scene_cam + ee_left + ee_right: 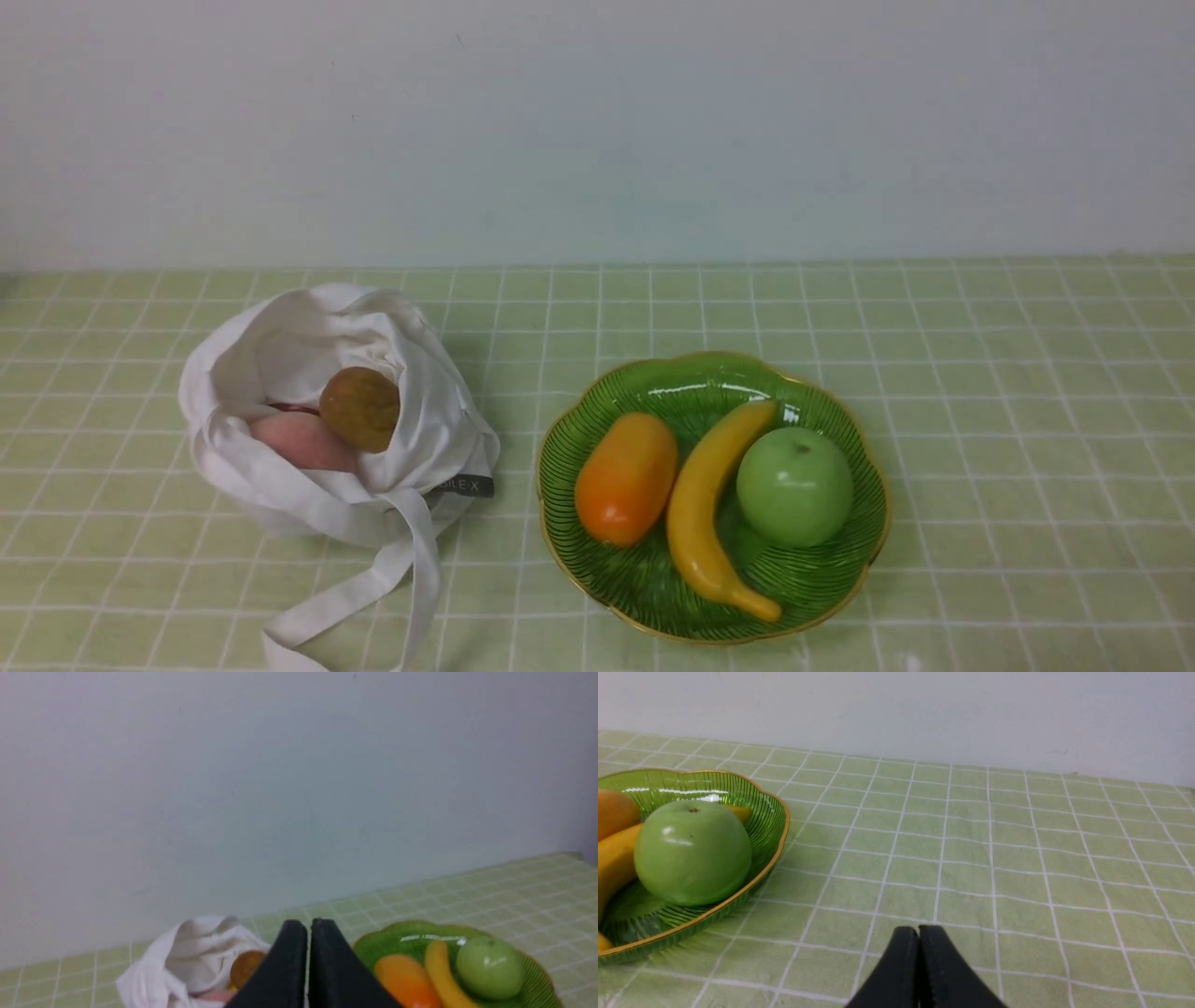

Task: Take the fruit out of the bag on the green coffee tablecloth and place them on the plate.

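Both grippers sit closed and empty: my left gripper (308, 926) has its jaws pressed together with nothing between them, raised and pulled back on the near side, looking over bag and plate; my right gripper (919, 933) is likewise pinched closed, low over bare tablecloth (1008, 392) to the right of the plate. Neither arm shows in the front view, so both are clear of the work area, probably so nothing blocks the next reach.

Bag (280, 345) is slumped on the left of the tabletop, mouth folded open and sagging toward the near side, which is why its contents show. Kiwi (360, 408) sits on top at the opening, touching the peach (303, 441) just left and below it. A sliver of something red shows behind the peach; can't tell what. Straps trail off toward the near edge, dark label on the right side of the bag.

Plate (845, 420) is right of the bag, apart from it. Mango (625, 478) already lies on its left part, beside a banana (707, 509) and a green apple (794, 485). Fruits lean together because the dish is concave.

Judgement: part done; kiwi and peach left. Kiwi is the easy next pick for the left gripper, being topmost and unobstructed. Cloth may snag.
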`<control>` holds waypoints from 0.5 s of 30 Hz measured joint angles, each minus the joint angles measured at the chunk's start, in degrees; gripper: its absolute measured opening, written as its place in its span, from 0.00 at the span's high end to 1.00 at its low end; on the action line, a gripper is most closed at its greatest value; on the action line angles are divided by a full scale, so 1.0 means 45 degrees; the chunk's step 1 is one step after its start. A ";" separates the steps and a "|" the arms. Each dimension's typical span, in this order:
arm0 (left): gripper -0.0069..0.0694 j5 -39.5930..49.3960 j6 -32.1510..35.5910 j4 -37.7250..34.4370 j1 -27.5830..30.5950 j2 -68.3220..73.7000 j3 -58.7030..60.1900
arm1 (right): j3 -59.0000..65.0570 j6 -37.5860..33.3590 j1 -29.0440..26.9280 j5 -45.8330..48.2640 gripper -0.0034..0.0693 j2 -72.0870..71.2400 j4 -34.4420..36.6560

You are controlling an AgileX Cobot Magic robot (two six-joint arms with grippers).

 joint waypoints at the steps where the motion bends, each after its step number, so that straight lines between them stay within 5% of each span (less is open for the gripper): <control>1: 0.92 -0.0088 0.0084 -0.0058 0.0159 0.0000 0.0212 | 0.0000 0.0000 0.0000 0.0000 0.97 0.0000 0.0000; 9: 0.92 -0.1603 0.1877 -0.2490 0.4510 0.0012 0.3811 | 0.0000 0.0041 0.0000 0.0000 0.97 0.0000 0.0000; 15: 0.92 -0.2849 0.2099 -0.2893 0.6034 0.0012 0.5506 | 0.0000 0.0041 0.0000 0.0000 0.97 0.0000 0.0000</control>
